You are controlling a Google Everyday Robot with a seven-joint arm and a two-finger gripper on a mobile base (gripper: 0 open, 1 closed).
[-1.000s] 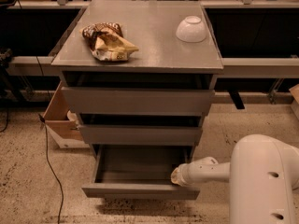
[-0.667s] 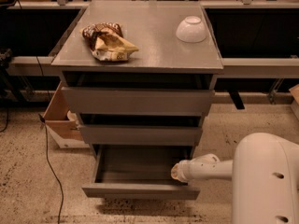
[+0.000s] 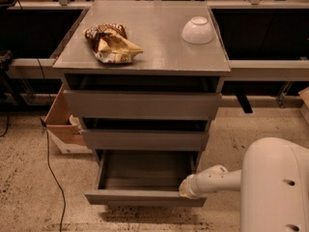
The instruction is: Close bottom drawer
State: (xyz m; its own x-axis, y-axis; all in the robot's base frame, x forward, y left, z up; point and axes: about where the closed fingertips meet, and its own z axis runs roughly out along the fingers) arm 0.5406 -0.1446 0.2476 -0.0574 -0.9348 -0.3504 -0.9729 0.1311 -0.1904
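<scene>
A grey drawer cabinet stands in the middle of the view. Its bottom drawer is pulled out toward me and looks empty inside. The two drawers above it are only slightly out. My white arm reaches in from the lower right, and my gripper is at the right end of the bottom drawer's front panel, at its top edge. The fingers point away from the camera and are hidden by the wrist.
A crumpled snack bag and an upside-down white bowl lie on the cabinet top. An open cardboard box sits on the floor to the cabinet's left, with a black cable trailing across the speckled floor.
My gripper has shifted slightly right against the drawer front. The bottom drawer looks about as far out as before.
</scene>
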